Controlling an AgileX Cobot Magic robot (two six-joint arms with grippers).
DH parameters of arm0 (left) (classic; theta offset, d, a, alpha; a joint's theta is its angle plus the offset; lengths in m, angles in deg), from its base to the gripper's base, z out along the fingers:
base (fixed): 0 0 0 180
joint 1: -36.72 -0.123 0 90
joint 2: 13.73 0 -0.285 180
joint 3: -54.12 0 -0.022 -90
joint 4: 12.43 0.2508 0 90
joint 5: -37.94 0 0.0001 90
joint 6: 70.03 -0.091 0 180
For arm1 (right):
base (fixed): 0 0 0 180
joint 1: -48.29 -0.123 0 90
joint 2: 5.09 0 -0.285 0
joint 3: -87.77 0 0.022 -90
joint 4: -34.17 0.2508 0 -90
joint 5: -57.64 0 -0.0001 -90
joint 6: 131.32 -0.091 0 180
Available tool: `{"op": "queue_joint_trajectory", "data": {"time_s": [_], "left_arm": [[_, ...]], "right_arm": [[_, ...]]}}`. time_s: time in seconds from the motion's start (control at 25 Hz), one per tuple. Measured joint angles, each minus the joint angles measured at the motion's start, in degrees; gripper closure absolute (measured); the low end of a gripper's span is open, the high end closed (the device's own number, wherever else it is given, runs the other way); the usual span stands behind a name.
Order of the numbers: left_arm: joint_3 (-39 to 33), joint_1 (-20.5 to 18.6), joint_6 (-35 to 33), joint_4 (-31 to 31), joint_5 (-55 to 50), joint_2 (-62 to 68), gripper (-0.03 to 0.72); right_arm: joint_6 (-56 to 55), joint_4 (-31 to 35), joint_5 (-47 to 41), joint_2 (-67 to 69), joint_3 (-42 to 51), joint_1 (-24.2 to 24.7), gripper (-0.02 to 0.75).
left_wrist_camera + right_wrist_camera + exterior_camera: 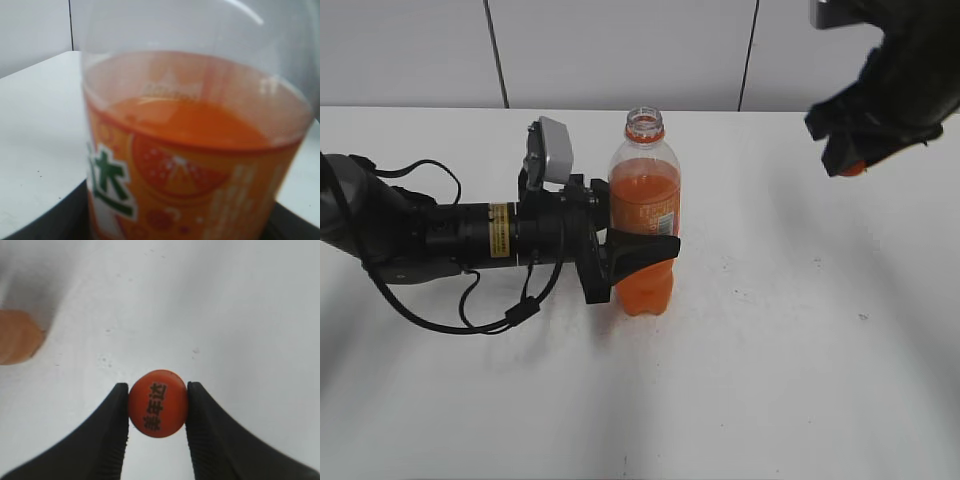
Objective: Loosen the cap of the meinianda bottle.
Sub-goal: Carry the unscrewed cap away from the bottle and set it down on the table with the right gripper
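I see the meinianda bottle (644, 225) standing upright on the white table (800, 380), near the middle of the exterior view, with its neck open and the orange neck ring exposed. The left gripper (642, 253) reaches in horizontally from the left, and its black fingers (645, 249) are clamped around the bottle at the lower edge of the label. In the left wrist view the bottle (192, 150) fills almost the whole picture, showing the orange drink level just above the orange label with its green-white patch. The cap (158, 403) is off the bottle: I see it pinched between the two black fingers (112, 437) of the right gripper (158, 405), with dark characters printed on its top, held above the table surface. In the exterior view the right gripper (850, 160) hangs at the upper right, well apart from the bottle, with a small orange piece showing at its tip.
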Motion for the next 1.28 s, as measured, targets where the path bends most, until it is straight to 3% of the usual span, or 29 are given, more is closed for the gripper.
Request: {"op": "queue_joint_trajectory", "data": {"time_s": [0.24,0.44,0.76,1.28], "left_arm": [[0.0,0.0,0.0,0.0,0.0,0.0,0.273],[0.0,0.0,0.0,0.0,0.1,0.0,0.273],[0.0,0.0,0.0,0.0,0.1,0.0,0.273],[0.0,0.1,0.0,0.0,0.1,0.0,0.273]], "right_arm": [[-1.3,3.3,13.5,-2.2,17.2,11.0,0.472],[-1.3,4.2,22.4,-2.3,26.5,16.0,0.472],[-1.3,4.3,29.2,2.8,28.7,16.8,0.472],[-1.3,3.7,31.0,8.3,28.9,16.8,0.472]]}}
